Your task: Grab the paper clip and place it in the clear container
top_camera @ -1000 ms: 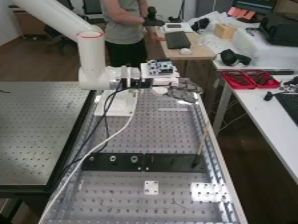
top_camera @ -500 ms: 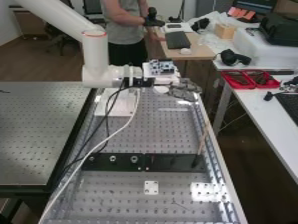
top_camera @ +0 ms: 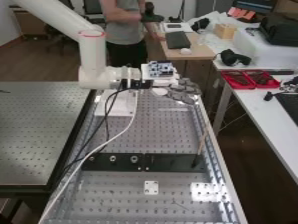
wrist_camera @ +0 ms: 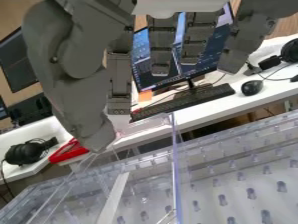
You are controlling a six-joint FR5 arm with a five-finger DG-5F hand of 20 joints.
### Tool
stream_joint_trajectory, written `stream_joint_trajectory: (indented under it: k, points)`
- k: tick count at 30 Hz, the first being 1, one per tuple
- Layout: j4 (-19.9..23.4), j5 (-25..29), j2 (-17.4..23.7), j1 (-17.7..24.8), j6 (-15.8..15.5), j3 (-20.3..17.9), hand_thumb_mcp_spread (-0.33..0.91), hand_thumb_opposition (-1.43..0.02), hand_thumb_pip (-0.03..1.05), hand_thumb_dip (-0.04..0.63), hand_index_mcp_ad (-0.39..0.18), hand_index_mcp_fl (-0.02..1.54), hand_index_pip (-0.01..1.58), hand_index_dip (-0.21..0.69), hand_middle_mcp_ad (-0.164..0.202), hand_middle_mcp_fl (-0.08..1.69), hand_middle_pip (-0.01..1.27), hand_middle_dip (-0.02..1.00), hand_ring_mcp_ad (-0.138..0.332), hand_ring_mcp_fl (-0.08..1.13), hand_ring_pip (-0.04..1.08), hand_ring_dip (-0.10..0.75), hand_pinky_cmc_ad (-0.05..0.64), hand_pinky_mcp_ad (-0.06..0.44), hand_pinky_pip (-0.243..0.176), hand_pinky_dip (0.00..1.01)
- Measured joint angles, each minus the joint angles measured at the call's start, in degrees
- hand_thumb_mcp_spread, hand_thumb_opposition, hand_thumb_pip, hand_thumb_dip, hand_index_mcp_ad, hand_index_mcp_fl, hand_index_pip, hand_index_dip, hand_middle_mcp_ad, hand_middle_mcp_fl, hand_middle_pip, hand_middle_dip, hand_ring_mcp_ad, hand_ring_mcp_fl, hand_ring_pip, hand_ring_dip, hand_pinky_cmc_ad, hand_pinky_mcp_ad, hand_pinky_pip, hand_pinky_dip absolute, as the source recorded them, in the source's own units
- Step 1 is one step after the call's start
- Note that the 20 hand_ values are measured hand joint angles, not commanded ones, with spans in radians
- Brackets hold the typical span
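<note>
A long black strip (top_camera: pixel 176 162) lies across the bench (top_camera: pixel 113 195), on the near side of the hand (top_camera: pixel 181 92). A thin brown stick (top_camera: pixel 202 140) with a dark bottom leans up at the strip's right end. Black and white cords (top_camera: pixel 106 142) hang from the arm and run down to the near left. A small white plate (top_camera: pixel 151 187) lies flat, nearer than the strip. Near it is a thin, bent line, too small to tell what it is.

The bench top is grey and shiny, with rows of little holes. Another holey table (top_camera: pixel 40 130) is on the left. On the right is a white table (top_camera: pixel 266 112) with red trays (top_camera: pixel 245 86) on it. A small wooden table (top_camera: pixel 189 52) stands far back.

The hand is open at the bench's far part, its fingers loose and a bit apart. See-through walls of the clear container (wrist_camera: pixel 177 175) are below it. One wall stands up straight, thin edge showing. I can't tell which way the container is longest, or where the paper clip is or points.
</note>
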Motion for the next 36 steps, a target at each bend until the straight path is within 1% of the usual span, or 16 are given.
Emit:
stream_joint_trajectory:
  k: [2,6,9,14,16,17,19,20,22,24,26,31,36]
  points:
    - [0.25,-0.11,0.86,-0.37,0.06,-0.49,0.46,-0.87,0.62,0.290,-0.183,0.34,1.01,0.120,0.058,0.10,0.14,0.19,0.101,0.00,0.10,0.099,0.332,0.264,-0.044,0.21]
    - [0.92,-0.40,4.33,-1.84,0.04,-2.50,0.46,-0.87,0.62,0.290,-0.183,0.34,1.02,0.110,0.056,0.10,0.14,0.19,0.103,0.00,0.10,0.099,0.328,0.265,-0.044,0.21]
    - [1.45,-0.45,7.83,-3.36,-0.24,-4.57,0.45,-0.85,0.59,0.290,-0.183,0.34,0.98,0.110,0.056,0.11,0.14,0.19,0.103,0.00,0.10,0.099,0.328,0.265,-0.044,0.21]
    - [1.78,-0.32,13.46,-5.94,-1.61,-7.60,0.45,-0.84,0.58,0.290,-0.183,0.34,0.92,0.110,0.056,0.11,0.14,0.19,0.103,0.00,0.10,0.099,0.332,0.265,-0.049,0.23]
    - [0.85,-0.29,16.57,-7.72,-2.69,-8.70,0.45,-0.84,0.57,0.290,-0.183,0.36,0.90,0.110,0.056,0.11,0.14,0.19,0.101,0.00,0.10,0.099,0.332,0.265,-0.049,0.23]
    - [0.75,-0.29,16.78,-7.84,-2.77,-8.76,0.45,-0.84,0.57,0.290,-0.183,0.35,0.89,0.110,0.056,0.11,0.14,0.19,0.101,0.00,0.10,0.099,0.332,0.265,-0.049,0.23]
    - [-0.80,-0.27,19.37,-9.61,-4.09,-9.38,0.45,-0.83,0.57,0.290,-0.183,0.38,0.87,0.113,0.056,0.11,0.14,0.19,0.101,0.00,0.10,0.099,0.332,0.267,-0.049,0.23]
    - [-1.25,-0.28,19.83,-9.93,-4.40,-9.47,0.45,-0.83,0.57,0.290,-0.183,0.38,0.85,0.113,0.056,0.10,0.14,0.19,0.101,0.00,0.10,0.099,0.332,0.265,-0.049,0.23]
    - [-3.72,-0.42,21.49,-11.28,-5.47,-9.54,0.46,-0.83,0.56,0.290,-0.183,0.38,0.83,0.113,0.056,0.10,0.14,0.19,0.101,0.00,0.10,0.099,0.332,0.265,-0.049,0.23]
    - [-5.25,-0.65,22.13,-11.87,-5.98,-9.39,0.46,-0.84,0.54,0.290,-0.183,0.40,0.82,0.113,0.056,0.10,0.14,0.19,0.101,0.00,0.10,0.099,0.328,0.265,-0.049,0.23]
    - [-6.98,-0.93,22.94,-12.68,-6.65,-9.07,0.46,-0.83,0.54,0.290,-0.183,0.41,0.82,0.129,0.056,0.11,0.14,0.19,0.101,0.00,0.10,0.099,0.332,0.265,-0.049,0.23]
    - [-10.47,-1.23,25.05,-14.72,-9.85,-8.21,0.45,-0.83,0.54,0.290,-0.183,0.43,0.79,0.143,0.056,0.10,0.14,0.19,0.101,0.00,0.10,0.099,0.332,0.265,-0.049,0.24]
    - [-11.69,-0.82,26.33,-15.61,-10.99,-7.90,0.45,-0.82,0.54,0.290,-0.171,0.43,0.77,0.152,0.059,0.11,0.14,0.19,0.101,0.00,0.10,0.099,0.332,0.265,-0.049,0.24]
